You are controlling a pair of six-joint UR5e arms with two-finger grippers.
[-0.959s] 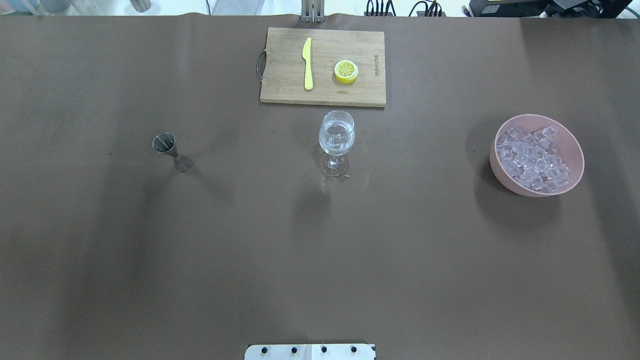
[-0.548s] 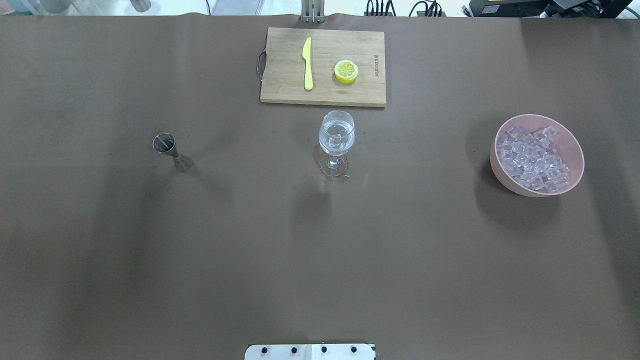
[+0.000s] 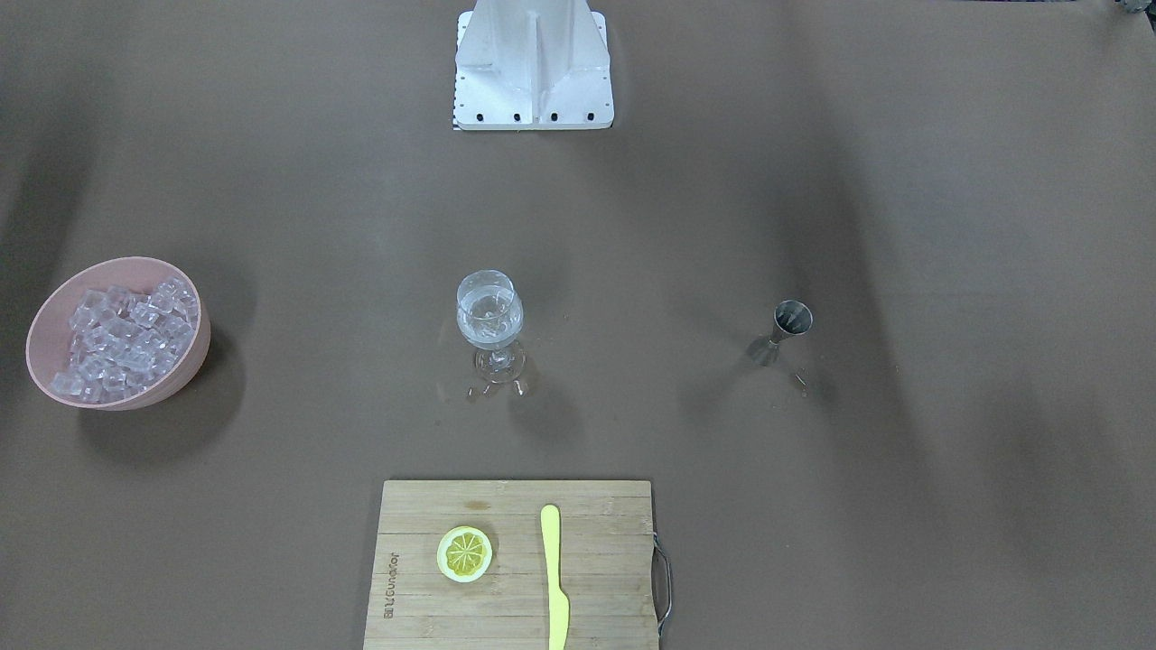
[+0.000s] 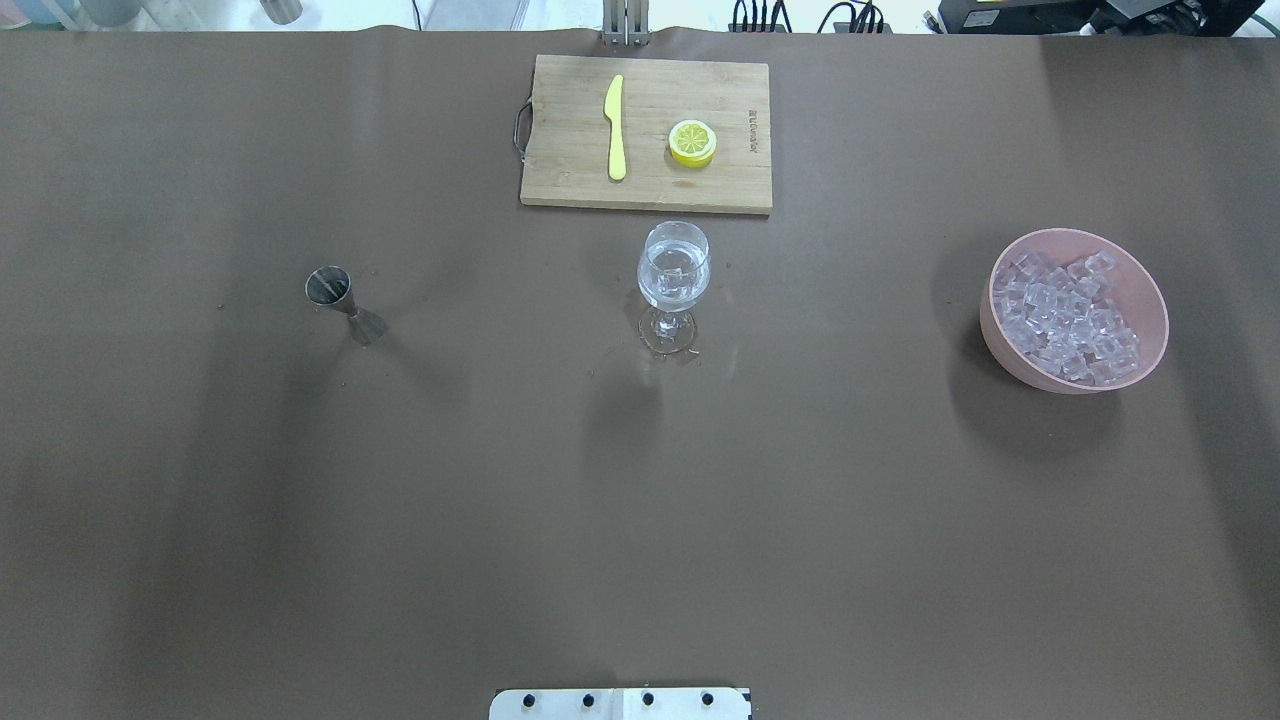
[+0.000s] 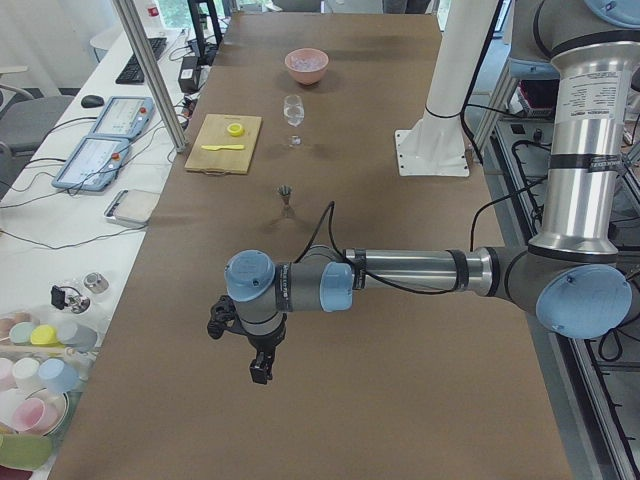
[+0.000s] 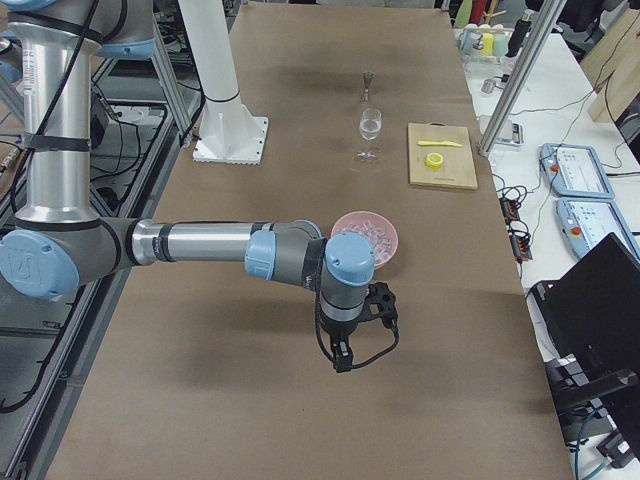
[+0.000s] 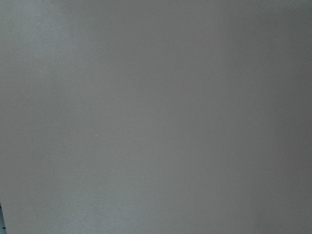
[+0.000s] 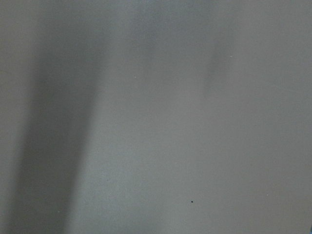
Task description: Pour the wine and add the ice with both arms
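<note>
A wine glass (image 4: 674,268) stands mid-table, holding a little clear wine and a few ice cubes; it also shows in the front view (image 3: 489,318). A heap of ice (image 4: 1070,315) fills a pink bowl (image 4: 1003,345) at the right. A steel jigger (image 4: 328,287) stands at the left. Both arms are out of the overhead and front views. My left gripper (image 5: 258,365) hangs over bare table far from the jigger. My right gripper (image 6: 342,358) hangs just beyond the bowl (image 6: 384,236). I cannot tell whether either is open or shut. Both wrist views show only bare table.
A wooden cutting board (image 4: 560,150) lies at the far edge behind the glass, with a yellow knife (image 4: 615,127) and a lemon slice (image 4: 692,142) on it. The white robot base (image 3: 533,63) stands at the near edge. Small drops lie around the glass foot.
</note>
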